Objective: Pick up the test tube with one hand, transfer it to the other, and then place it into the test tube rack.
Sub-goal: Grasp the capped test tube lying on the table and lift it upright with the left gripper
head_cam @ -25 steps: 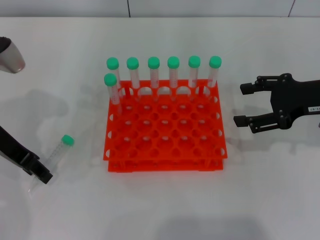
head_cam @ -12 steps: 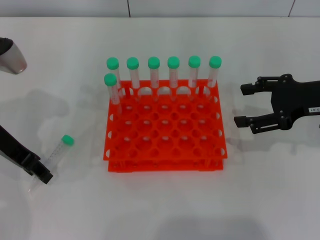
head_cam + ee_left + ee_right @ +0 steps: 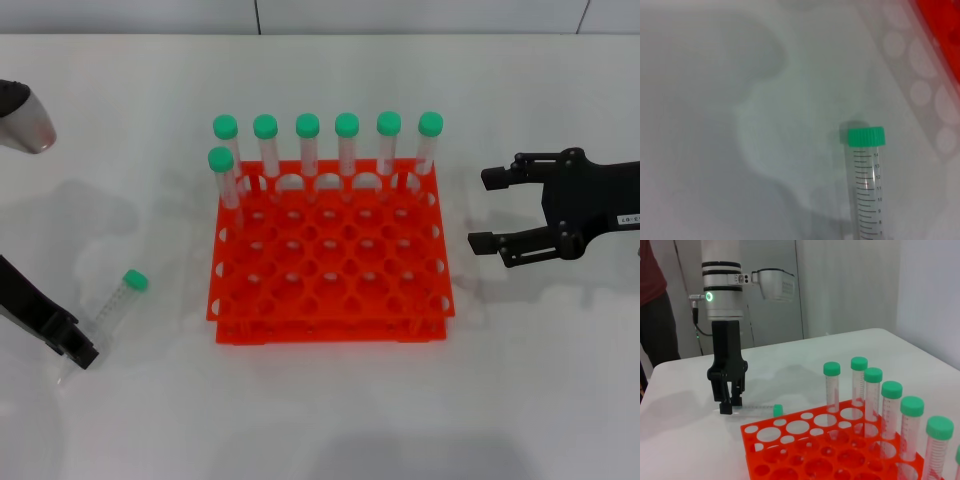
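The test tube (image 3: 115, 303) lies flat on the white table left of the rack, its green cap (image 3: 135, 281) toward the rack. In the left wrist view the test tube (image 3: 866, 192) runs out of the picture. My left gripper (image 3: 78, 350) stands low over the tube's tapered end. The right wrist view shows the left gripper (image 3: 731, 407) with its fingers slightly apart, astride the test tube (image 3: 757, 410). My right gripper (image 3: 487, 209) hovers open to the right of the orange-red test tube rack (image 3: 330, 325), empty.
Several green-capped tubes (image 3: 347, 140) stand upright in the rack's back row, and one (image 3: 224, 175) stands in the second row at the left. A grey device (image 3: 25, 115) sits at the left edge. A person in red (image 3: 652, 300) stands beyond the table.
The left gripper has shifted slightly leftward along the tube's tail end. The tube, rack and right gripper have not moved.
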You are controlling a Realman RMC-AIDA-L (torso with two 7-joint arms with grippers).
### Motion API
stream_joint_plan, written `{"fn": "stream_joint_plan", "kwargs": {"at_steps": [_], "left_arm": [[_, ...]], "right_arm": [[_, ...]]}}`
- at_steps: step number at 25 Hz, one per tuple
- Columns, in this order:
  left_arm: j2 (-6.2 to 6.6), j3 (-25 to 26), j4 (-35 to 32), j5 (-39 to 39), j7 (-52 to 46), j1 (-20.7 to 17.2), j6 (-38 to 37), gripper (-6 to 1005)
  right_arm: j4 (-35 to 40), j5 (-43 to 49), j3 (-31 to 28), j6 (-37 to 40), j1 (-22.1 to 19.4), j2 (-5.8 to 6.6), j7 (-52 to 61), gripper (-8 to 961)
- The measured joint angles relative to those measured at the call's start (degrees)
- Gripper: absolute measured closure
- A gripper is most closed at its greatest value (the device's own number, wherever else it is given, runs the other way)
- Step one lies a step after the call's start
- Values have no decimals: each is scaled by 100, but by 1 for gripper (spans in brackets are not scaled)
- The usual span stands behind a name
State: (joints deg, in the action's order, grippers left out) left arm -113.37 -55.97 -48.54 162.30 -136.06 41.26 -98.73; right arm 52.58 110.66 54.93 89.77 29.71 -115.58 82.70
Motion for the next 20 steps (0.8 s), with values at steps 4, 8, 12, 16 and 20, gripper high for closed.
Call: {"fn": "stream_joint_plan", "kwargs": {"at_steps": [4, 8, 12, 16, 20], "left_arm": [[-6, -9, 30, 4, 0, 3, 19, 598], [-9, -11, 47, 4, 0, 7, 29, 614], [-10, -11, 47, 4, 0, 13, 30, 619], [-10, -11, 47, 4, 0, 14, 58, 664], [-10, -13, 47, 4, 0, 14, 100, 680]], "right_arm": [[-2, -2, 0, -2, 0, 0, 0, 111], [-3, -2, 0, -4, 0, 0, 0, 111], [-2, -2, 0, -4, 0, 0, 0, 111], [-3, -2, 0, -4, -10, 0, -2, 111], [-3, -2, 0, -9, -15, 0, -6, 111]]}}
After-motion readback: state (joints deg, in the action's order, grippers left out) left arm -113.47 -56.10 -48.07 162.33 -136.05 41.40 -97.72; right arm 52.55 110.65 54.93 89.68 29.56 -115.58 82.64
